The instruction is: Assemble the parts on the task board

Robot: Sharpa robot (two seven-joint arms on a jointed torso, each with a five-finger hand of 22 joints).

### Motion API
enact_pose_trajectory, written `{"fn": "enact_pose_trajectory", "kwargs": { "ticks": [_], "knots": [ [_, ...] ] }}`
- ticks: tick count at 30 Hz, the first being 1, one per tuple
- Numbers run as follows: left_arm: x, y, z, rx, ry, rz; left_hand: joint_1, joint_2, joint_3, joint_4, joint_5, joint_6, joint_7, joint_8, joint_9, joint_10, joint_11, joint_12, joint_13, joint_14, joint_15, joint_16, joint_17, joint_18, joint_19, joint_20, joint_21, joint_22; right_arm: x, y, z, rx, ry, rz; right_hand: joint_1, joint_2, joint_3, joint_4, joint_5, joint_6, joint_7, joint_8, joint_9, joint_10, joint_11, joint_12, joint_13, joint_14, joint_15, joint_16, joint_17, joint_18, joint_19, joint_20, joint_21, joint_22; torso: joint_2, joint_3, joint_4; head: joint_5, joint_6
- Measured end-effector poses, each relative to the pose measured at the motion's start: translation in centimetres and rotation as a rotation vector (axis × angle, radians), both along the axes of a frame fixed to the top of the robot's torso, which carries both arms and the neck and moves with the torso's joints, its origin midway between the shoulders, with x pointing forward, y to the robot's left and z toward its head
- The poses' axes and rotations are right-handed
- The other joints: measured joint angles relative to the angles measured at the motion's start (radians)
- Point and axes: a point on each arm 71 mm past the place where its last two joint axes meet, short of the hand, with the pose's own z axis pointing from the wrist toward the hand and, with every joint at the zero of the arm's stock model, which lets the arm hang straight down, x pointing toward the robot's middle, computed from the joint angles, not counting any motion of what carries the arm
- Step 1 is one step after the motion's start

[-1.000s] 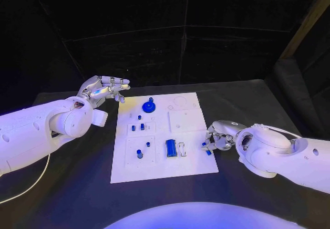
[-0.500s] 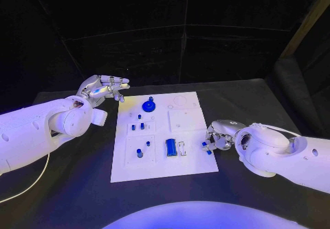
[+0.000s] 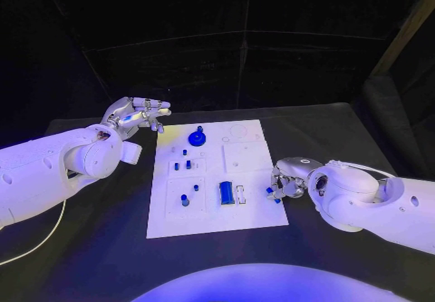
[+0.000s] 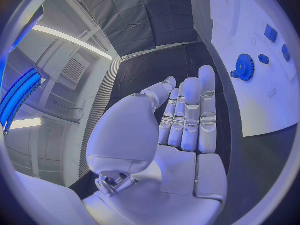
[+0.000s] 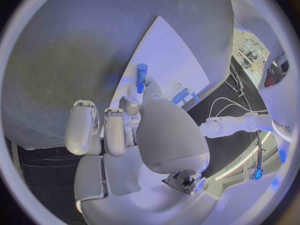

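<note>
While the right hand (image 3: pixel 288 182) pinches a small blue peg (image 5: pixel 141 78) at the board's (image 3: pixel 254 217) edge, it should go in lying flat; the left hand (image 3: pixel 136 116) hovers empty, fingers apart.

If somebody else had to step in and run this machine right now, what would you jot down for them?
Left hand: open, holding nothing, raised off the far left corner of the task board.
Right hand: at the board's right edge, pinching a small blue peg.
On the board: blue gear at the far end, a long blue block near the middle, several small blue parts standing to its left.
Done: some parts seated.
Left: place the held peg; whether other slots remain open is hard to tell.
</note>
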Motion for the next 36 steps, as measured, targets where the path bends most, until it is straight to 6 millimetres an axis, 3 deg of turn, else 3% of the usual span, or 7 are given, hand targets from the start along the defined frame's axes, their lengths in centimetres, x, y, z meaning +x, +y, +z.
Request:
{"fn": "enact_pose_trajectory", "kwargs": {
  "ticks": [6,8,11,14,19,25,36],
  "knots": [
    [0.0,0.0,0.0,0.0,0.0,0.0,0.0,0.0,0.0,0.0,0.0,0.0,0.0,0.0,0.0,0.0,0.0,0.0,0.0,0.0,0.0,0.0,-0.001,0.0,0.0,0.0,0.0,-0.001,0.0,0.6,0.1,-0.005,-0.01,0.012,0.078,0.045,0.067,-0.051,-0.003,0.015,-0.014,-0.01,-0.005,0.002,-0.002,0.0,0.002,0.002,-0.01,0.01,0.0,0.0,0.007,-0.007,0.009,0.012,0.0,-0.0001,0.0,0.0,0.0],
    [0.0,0.0,0.0,0.0,0.001,-0.001,0.0,0.0,0.0,0.0,0.0,0.0,0.0,0.0,0.0,0.0,0.0,0.0,0.0,0.0,0.0,0.0,-0.001,0.0,0.0,0.0,0.0,-0.001,-0.1,0.7,0.1,0.001,-0.017,0.009,0.08,0.048,0.09,-0.056,-0.008,0.017,-0.016,-0.017,-0.008,0.004,-0.004,0.0,0.003,0.0,-0.015,0.012,0.0,0.0,0.008,-0.008,0.012,0.017,0.0,0.0,0.0,0.001,-0.001],
    [0.0,0.0,0.0,0.0,0.001,-0.001,0.0,0.0,0.0,0.0,0.0,0.0,0.0,0.0,0.0,0.0,0.0,0.0,0.0,0.0,0.0,0.0,-0.001,0.0,0.0,0.0,0.0,-0.001,-0.2,0.9,0.1,0.018,-0.028,0.001,0.08,0.048,0.106,-0.047,-0.007,0.021,-0.014,-0.02,-0.01,0.004,-0.004,0.0,0.005,0.0,-0.015,0.012,0.0,0.0,0.009,-0.009,0.012,0.022,0.0,0.0001,0.0,0.002,-0.001],
    [0.0,0.0,0.0,-0.001,0.001,-0.002,0.0,0.0,0.0,0.0,0.0,0.0,0.0,0.0,0.0,0.0,0.0,0.0,0.0,-0.002,0.002,0.0,-0.001,0.0,0.0,0.0,0.0,-0.001,-0.4,1.0,0.1,0.044,-0.037,-0.013,0.074,0.055,0.125,-0.028,0.03,0.019,-0.013,-0.029,-0.011,0.004,-0.004,0.011,0.018,0.0,-0.015,0.02,0.0,0.0,0.011,-0.011,0.016,0.028,0.0,0.0001,0.0013,0.005,-0.003],
    [0.0,0.0,-0.1,-0.001,0.002,-0.002,0.0,0.0,0.0,0.0,0.0,0.0,0.0,0.0,0.0,0.0,0.0,0.0,0.0,-0.003,0.003,0.0,-0.001,-0.001,0.0,0.0,0.0,-0.001,-0.6,1.2,0.3,0.108,-0.05,-0.044,0.073,0.065,0.152,-0.004,0.057,0.022,-0.01,-0.042,-0.012,0.007,0.0,0.023,0.028,0.0,-0.015,0.024,0.0,0.0,0.011,-0.011,0.016,0.031,0.0,0.0,0.0015,0.01,-0.003],
    [0.0,0.0,-0.1,-0.001,0.002,-0.003,0.0,0.0,0.0,0.0,0.0,0.0,0.0,0.0,0.0,0.0,0.0,0.0,0.0,-0.003,0.003,0.0,-0.001,-0.001,0.0,0.0,0.0,-0.001,-0.7,1.6,0.6,0.182,-0.058,-0.067,0.049,0.044,0.2,0.017,0.089,0.023,-0.009,-0.049,-0.012,0.01,0.003,0.03,0.032,0.0,-0.015,0.029,0.0,0.0,0.015,-0.015,0.02,0.037,0.0,-0.0001,0.0003,0.011,-0.005],
    [0.0,-0.1,-0.1,-0.002,0.002,-0.005,0.0,0.0,0.0,0.0,0.0,0.0,0.0,0.0,0.0,0.0,0.0,0.0,0.0,-0.003,0.003,0.0,-0.001,-0.002,0.0,0.0,0.0,-0.001,-0.8,3.0,0.7,0.297,-0.03,-0.085,0.009,0.004,0.253,0.051,0.103,0.038,-0.009,-0.055,-0.006,0.039,-0.018,0.036,0.05,0.0,-0.015,0.029,0.0,0.0,0.015,-0.015,0.024,0.044,0.001,-0.0005,0.0,0.016,-0.004]
  ]
}}
